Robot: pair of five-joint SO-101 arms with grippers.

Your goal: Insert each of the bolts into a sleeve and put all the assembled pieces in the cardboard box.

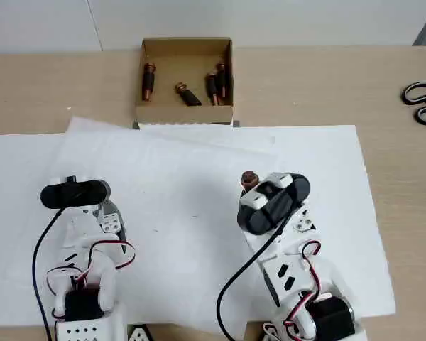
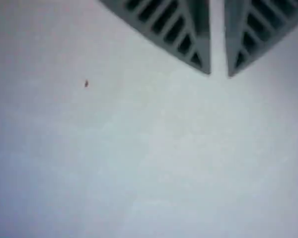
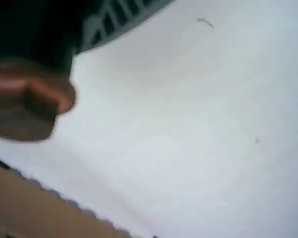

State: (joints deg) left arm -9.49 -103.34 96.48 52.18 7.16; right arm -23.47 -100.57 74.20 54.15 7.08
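The cardboard box stands at the back of the table with several copper-and-black assembled pieces lying in it. My right gripper is over the white paper in front of the box, a little to its right, shut on a copper-headed bolt. Up close, the bolt's hex head sticks out below a dark part held against a grey finger. My left gripper hangs just above bare paper at the left, its two ribbed fingers nearly touching with nothing between them.
A large white paper sheet covers the table's front and middle. Black scissors lie at the far right edge. Both arms' cables trail toward the front edge.
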